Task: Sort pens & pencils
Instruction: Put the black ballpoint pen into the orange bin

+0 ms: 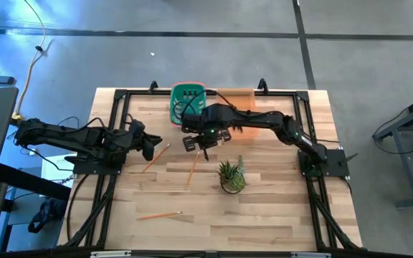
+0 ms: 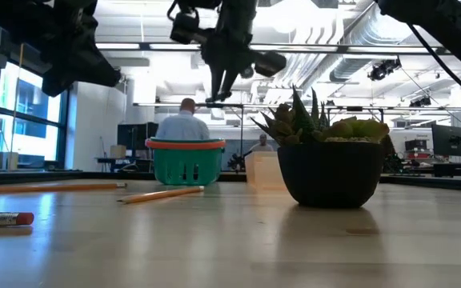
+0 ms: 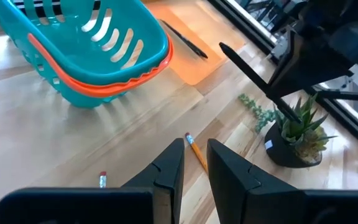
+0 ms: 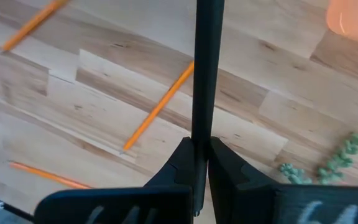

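Pen (image 4: 201,74), a slim black stick, stands clamped between the right gripper's (image 4: 199,163) fingers, lifted above the table (image 1: 278,208) just in front of the teal basket (image 1: 187,99). Another pen (image 3: 184,39) lies on the orange tray (image 3: 194,37) beside the basket. Three pencils lie on the bare wood: one (image 1: 155,158) near the left gripper (image 1: 151,146), one (image 1: 193,168) beside the potted plant (image 1: 231,176), one (image 1: 159,214) nearer the front edge. Left fingers (image 3: 164,171) hang slightly apart, empty.

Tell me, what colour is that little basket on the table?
The basket is teal with an orange band below its rim, clearest in the left wrist view.
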`<state>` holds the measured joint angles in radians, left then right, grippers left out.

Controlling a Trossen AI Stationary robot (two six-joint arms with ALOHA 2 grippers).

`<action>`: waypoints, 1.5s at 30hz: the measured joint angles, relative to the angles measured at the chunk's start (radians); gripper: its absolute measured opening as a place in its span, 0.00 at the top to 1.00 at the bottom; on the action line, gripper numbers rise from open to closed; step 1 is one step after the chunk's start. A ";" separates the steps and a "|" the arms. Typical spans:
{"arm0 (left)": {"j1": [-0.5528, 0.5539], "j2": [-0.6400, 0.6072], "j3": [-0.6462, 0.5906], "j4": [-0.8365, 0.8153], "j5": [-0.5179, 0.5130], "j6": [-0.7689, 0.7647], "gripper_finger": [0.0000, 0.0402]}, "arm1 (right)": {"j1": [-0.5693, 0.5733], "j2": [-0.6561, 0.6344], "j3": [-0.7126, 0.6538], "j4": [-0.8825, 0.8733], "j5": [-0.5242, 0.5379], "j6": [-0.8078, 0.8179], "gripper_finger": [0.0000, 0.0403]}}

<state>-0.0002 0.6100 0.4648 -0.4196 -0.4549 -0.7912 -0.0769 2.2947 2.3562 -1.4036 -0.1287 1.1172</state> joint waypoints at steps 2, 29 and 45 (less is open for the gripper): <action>0.000 0.000 0.000 0.007 0.000 -0.001 0.86 | 0.000 -0.017 0.000 0.001 0.006 -0.006 1.00; 0.000 0.000 0.000 0.068 0.017 -0.027 0.86 | 0.041 -0.230 0.000 -0.153 0.219 -0.108 1.00; 0.000 0.000 0.000 0.083 0.025 -0.029 0.86 | 0.021 -0.262 0.000 -0.168 0.281 -0.171 1.00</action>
<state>-0.0002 0.6098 0.4648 -0.3370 -0.4302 -0.8200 -0.0556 2.0323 2.3562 -1.5715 0.1524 0.9464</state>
